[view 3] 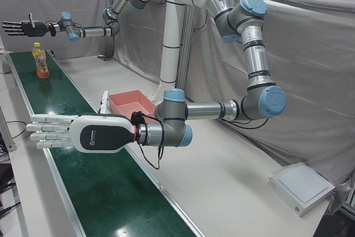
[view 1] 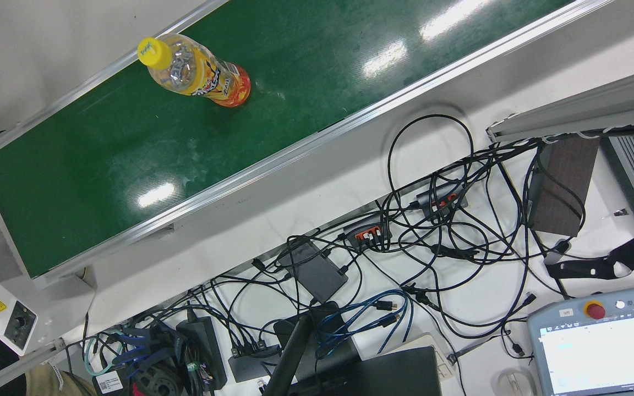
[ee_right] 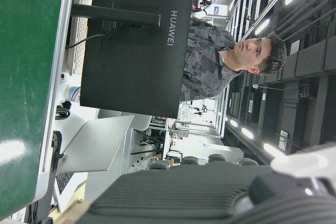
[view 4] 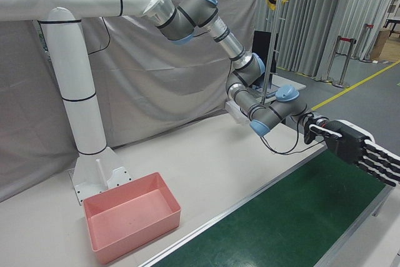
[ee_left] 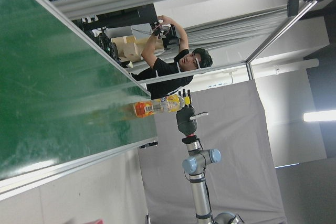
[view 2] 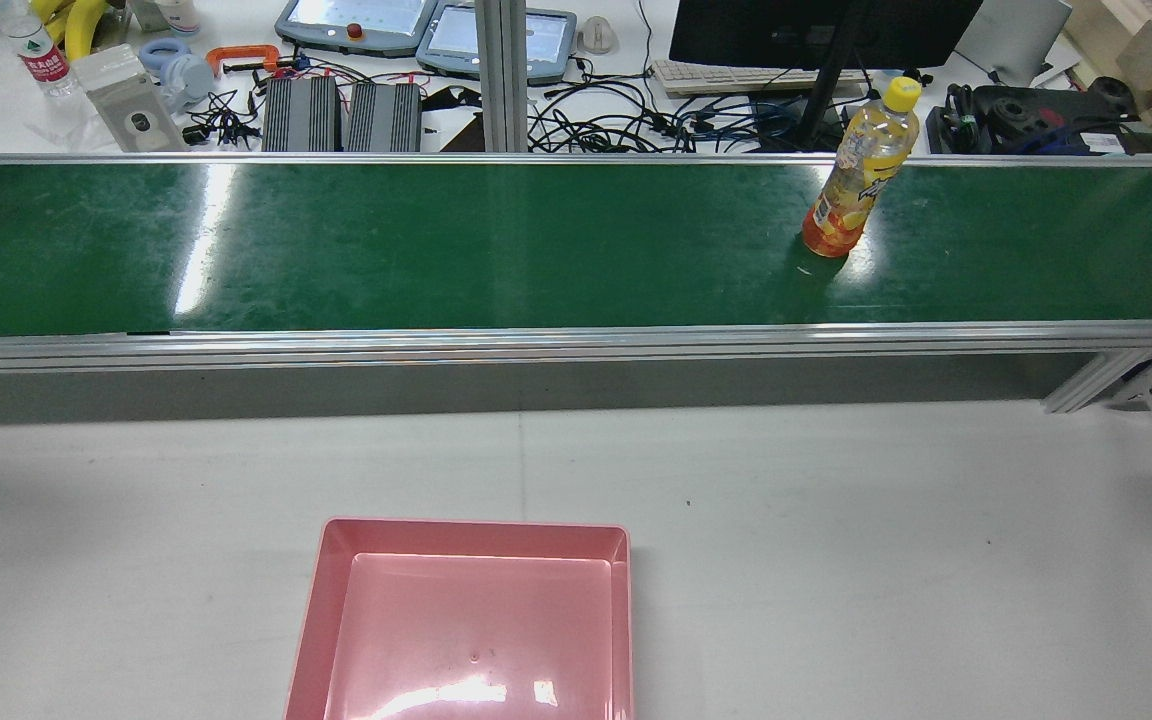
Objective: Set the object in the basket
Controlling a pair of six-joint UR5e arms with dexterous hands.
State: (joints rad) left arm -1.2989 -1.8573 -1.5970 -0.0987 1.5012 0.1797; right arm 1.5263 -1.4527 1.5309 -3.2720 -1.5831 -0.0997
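Upright yellow-capped orange drink bottle [view 2: 858, 180] stands on green belt [view 2: 436, 250], nearer right hand [view 3: 19, 27]; both hands flat, fingers apart, empty.

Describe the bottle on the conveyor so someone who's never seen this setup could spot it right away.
Find the long green conveyor belt that crosses the station beyond the white table. Toward its right end in the rear view, one drink bottle stands upright, alone on the belt. Its yellow cap, yellow-orange contents and orange base set it apart from the clear, red-labelled bottle on the cluttered desk behind.
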